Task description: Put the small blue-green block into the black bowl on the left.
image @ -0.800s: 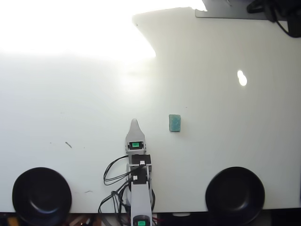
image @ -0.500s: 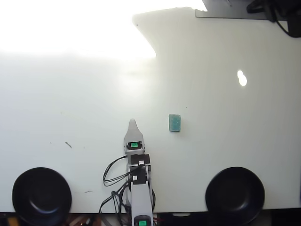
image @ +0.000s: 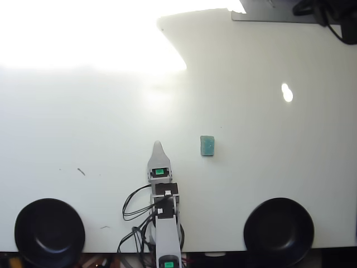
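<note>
The small blue-green block lies flat on the white table, right of centre in the overhead view. My gripper points up the picture about ninety pixels left of the block, apart from it. Only one pale pointed tip shows from above, so its jaws lie one over the other. The black bowl sits at the bottom left corner, far from both block and gripper.
A second black bowl of the same look sits at the bottom right. Black cables loop beside the arm's base. Strong glare washes out the table's upper left. Dark equipment crowds the top right corner.
The gripper tip drifted slightly left between the earliest frame and now. The block and both bowls have not moved.
</note>
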### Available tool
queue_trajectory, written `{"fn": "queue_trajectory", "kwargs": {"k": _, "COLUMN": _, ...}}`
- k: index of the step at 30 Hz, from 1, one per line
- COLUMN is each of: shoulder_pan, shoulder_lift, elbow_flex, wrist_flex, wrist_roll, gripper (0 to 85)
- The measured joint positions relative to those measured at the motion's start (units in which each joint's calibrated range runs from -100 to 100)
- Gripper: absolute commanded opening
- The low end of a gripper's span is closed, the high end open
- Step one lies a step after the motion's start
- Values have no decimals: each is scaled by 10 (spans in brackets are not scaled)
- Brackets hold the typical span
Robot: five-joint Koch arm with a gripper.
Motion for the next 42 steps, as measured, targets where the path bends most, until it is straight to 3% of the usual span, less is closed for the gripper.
{"fn": "queue_trajectory", "kwargs": {"k": 6, "shoulder_pan": 0, "shoulder_lift": 0, "elbow_flex": 0, "wrist_flex": 0, "wrist_roll": 2, "gripper": 486}}
{"fn": "queue_trajectory", "kwargs": {"k": 10, "shoulder_pan": 0, "shoulder_lift": 0, "elbow_flex": 0, "wrist_flex": 0, "wrist_roll": 24, "gripper": 478}}
{"fn": "queue_trajectory", "kwargs": {"k": 13, "shoulder_pan": 0, "shoulder_lift": 0, "elbow_flex": 15, "wrist_flex": -9, "wrist_roll": 68, "gripper": 461}}
{"fn": "queue_trajectory", "kwargs": {"k": 19, "shoulder_pan": 6, "shoulder_lift": 0, "elbow_flex": 89, "wrist_flex": -78, "wrist_roll": 189, "gripper": 438}}
{"fn": "queue_trajectory", "kwargs": {"k": 25, "shoulder_pan": 3, "shoulder_lift": -1, "elbow_flex": 89, "wrist_flex": -78, "wrist_roll": 265, "gripper": 437}}
{"fn": "queue_trajectory", "kwargs": {"k": 35, "shoulder_pan": -19, "shoulder_lift": 81, "elbow_flex": 297, "wrist_flex": -135, "wrist_roll": 297, "gripper": 437}}
{"fn": "queue_trajectory", "kwargs": {"k": 42, "shoulder_pan": -86, "shoulder_lift": 277, "elbow_flex": 413, "wrist_flex": -187, "wrist_roll": 343, "gripper": 436}}
